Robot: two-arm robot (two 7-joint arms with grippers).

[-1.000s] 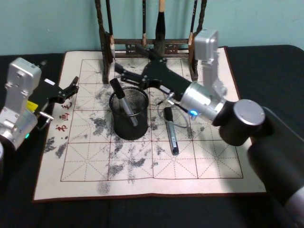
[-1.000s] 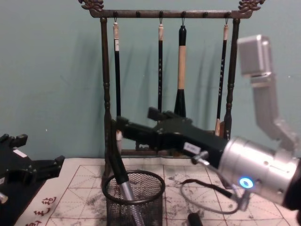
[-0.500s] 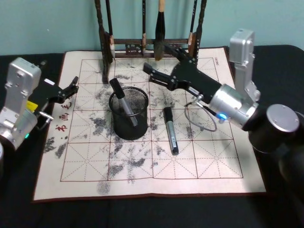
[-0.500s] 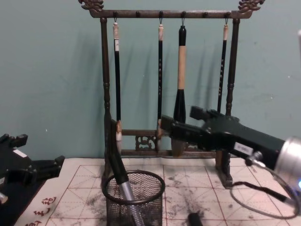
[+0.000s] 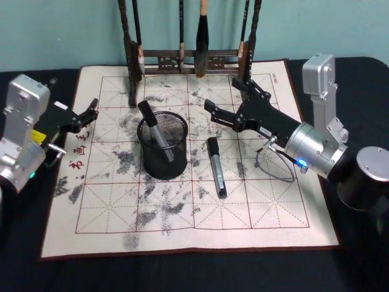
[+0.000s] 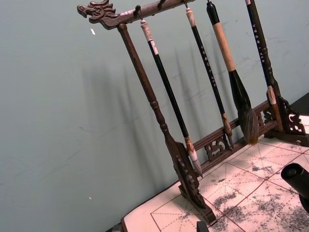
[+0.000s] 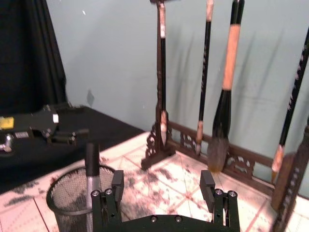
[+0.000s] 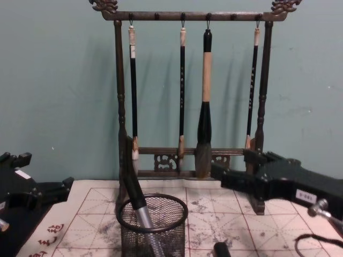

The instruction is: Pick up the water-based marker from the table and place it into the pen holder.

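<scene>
- From head, see pen holder (image 5: 182,159) upright on gridded mat (image 5: 182,213), a bit left of its middle, with water-based marker (image 5: 154,128) leaning inside, black cap poking above rim
- Also second marker (image 5: 216,176) flat on mat just right of holder, apart from it
- Right end effector (image 5: 220,92) raised over far right part of mat, between holder and brush rack (image 5: 182,61); fingers spread, nothing gripped
- Left end effector (image 5: 90,111) parked at mat's left edge over black surface (image 5: 182,274); fingers apart, empty
- From chest, holder low in centre, marker slanting out over its left rim; four brushes (image 8: 206,80) hanging from rack's top bar behind
- Right end effector reaching in from right, well to holder's right, two dark fingers apart; left end effector low at left edge
- From left wrist, rack and hanging brushes against teal wall (image 6: 72,121), ink-stained mat corner below
- From right wrist, own two fingers wide apart, gap empty; beyond them holder with marker standing in it; left end effector far off over black surface; rack behind
</scene>
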